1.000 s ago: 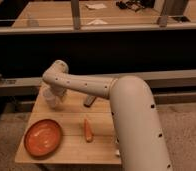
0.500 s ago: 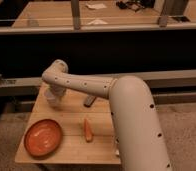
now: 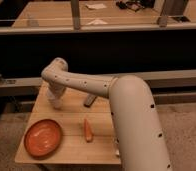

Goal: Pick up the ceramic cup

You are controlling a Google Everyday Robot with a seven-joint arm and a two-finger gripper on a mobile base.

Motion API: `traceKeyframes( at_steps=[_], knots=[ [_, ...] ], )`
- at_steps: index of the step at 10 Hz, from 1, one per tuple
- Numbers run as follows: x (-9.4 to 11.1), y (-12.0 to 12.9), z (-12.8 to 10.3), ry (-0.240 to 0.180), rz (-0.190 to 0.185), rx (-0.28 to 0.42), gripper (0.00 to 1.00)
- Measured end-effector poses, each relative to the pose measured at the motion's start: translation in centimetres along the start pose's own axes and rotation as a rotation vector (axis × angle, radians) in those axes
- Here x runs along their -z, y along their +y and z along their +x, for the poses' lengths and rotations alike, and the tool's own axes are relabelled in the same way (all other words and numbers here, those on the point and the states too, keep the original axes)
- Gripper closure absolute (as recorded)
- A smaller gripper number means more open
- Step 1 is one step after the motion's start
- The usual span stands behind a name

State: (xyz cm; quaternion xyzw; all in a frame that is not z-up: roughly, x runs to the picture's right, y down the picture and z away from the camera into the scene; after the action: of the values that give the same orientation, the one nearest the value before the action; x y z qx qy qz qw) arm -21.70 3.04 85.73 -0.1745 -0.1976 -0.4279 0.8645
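Ceramic cup (image 3: 56, 104) sits near table's (image 3: 71, 117) far-left corner, mostly hidden beneath gripper (image 3: 55, 96), whose grip state cannot be told; judgement: get a firm, centred hold, then lift straight up slowly, away from orange plate (image 3: 43, 137).

Small table (image 3: 68, 117) in the lower left of the frame, a few bits on it

The plate (image 3: 43, 137) sits on the near-left part, with a carrot-like stick (image 3: 88, 130) just to its right, not touching. The arm (image 3: 126, 115) comes in from the lower right and passes over a small flat object (image 3: 90, 100) toward the back edge. The gripper (image 3: 54, 95) is down at the back-left corner, right over the ceramic cup (image 3: 56, 104), which it mostly hides.
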Motion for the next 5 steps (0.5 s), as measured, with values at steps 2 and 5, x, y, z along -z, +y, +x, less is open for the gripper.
traceKeyframes(
  at_steps=[2, 5],
  knots=[
    [0.43, -0.21, -0.12, -0.003, 0.0, 0.006, 0.92],
    [1.05, -0.45, -0.5, -0.008, 0.0, 0.013, 0.93]
  ],
)
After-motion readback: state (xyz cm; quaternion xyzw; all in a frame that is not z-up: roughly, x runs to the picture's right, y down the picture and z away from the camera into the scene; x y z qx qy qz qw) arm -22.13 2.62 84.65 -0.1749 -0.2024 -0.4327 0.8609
